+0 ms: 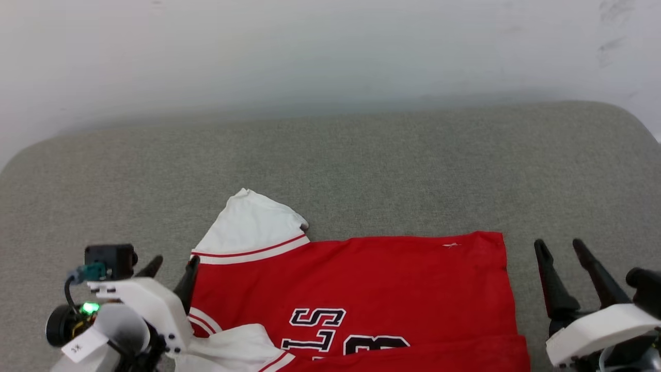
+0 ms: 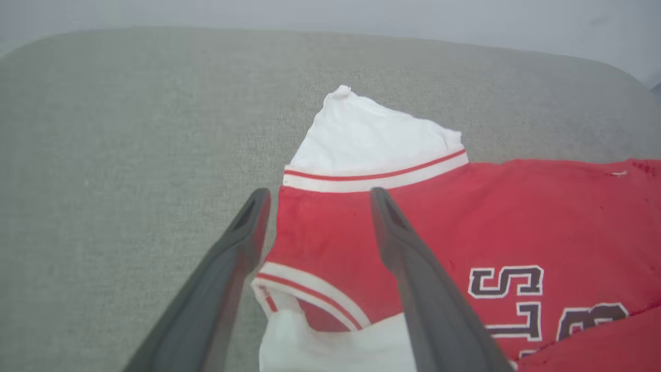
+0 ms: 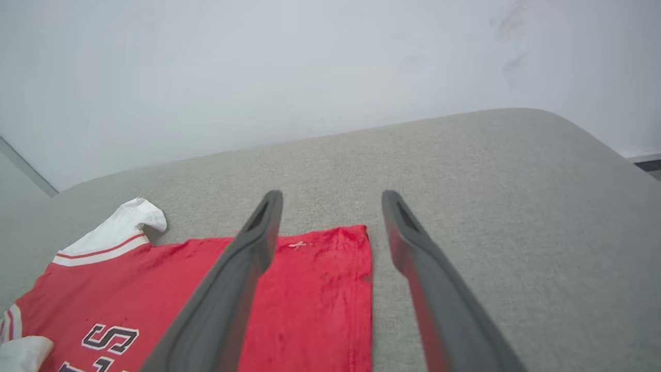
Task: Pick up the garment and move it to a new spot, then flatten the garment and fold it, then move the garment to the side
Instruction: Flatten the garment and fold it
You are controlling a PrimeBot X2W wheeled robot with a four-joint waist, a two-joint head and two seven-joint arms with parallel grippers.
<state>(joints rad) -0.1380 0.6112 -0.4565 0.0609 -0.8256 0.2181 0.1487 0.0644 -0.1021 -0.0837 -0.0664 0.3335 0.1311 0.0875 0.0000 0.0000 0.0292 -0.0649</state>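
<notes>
- The garment (image 1: 361,289) is laid on the grey cushion (image 1: 361,165), toward 6 o'clock in the head view, with the chest lettering facing up.
- The red body is spread fairly smooth. One white sleeve (image 1: 253,227) is left pointing toward 11 o'clock, and a second patch of white cloth is bunched at the 7 o'clock corner.
- A red band is seen lying across the lower part of the lettering at the near edge. This is judged to be a first fold, though the frame cuts it off.
- Placing and flattening are judged largely done. The sleeves remain to be tucked, further folds made, and the bundle moved aside.
- The left gripper (image 1: 173,268) is held well above the cushion at 8 o'clock, fingers pointed toward 12 and spread wide. In the left wrist view the garment's shoulder edge is straddled, and no cloth is pinched.
- The right gripper (image 1: 559,248) is held at 4 o'clock, just beside the garment's right edge, over bare cushion. Its fingers are likewise apart, and nothing is gripped.
</notes>
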